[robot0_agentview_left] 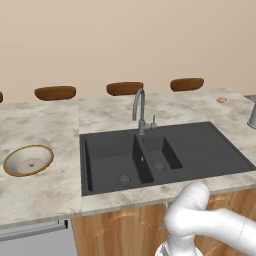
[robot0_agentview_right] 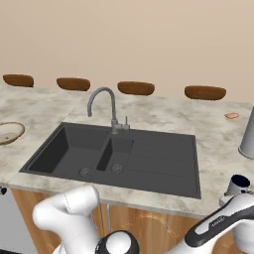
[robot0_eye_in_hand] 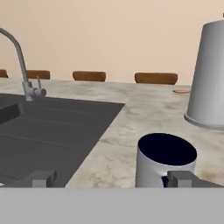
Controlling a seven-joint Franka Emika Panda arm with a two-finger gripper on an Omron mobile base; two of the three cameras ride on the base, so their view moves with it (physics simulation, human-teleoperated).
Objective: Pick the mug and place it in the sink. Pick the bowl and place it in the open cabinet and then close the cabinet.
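The mug (robot0_eye_in_hand: 165,159), pale grey outside and dark navy inside, stands upright on the counter to the right of the black sink (robot0_eye_in_hand: 52,127). My gripper (robot0_eye_in_hand: 111,178) is open, low and close in front of the mug, with nothing between its fingers. The right fingertip (robot0_eye_in_hand: 180,178) overlaps the mug's near wall, and the mug sits right of the gap's middle. The right base view has the mug (robot0_agentview_right: 239,184) near the counter's front right, just above my hand. The tan bowl (robot0_agentview_left: 28,160) rests on the counter left of the sink (robot0_agentview_left: 200,145). The cabinet is out of view.
A tall grey metal vessel (robot0_eye_in_hand: 209,74) stands just behind and right of the mug. The steel gooseneck tap (robot0_agentview_left: 140,110) rises behind the basins. A small pinkish item (robot0_agentview_left: 221,100) lies far right. Brown stool seats (robot0_agentview_left: 124,88) line the counter's far edge.
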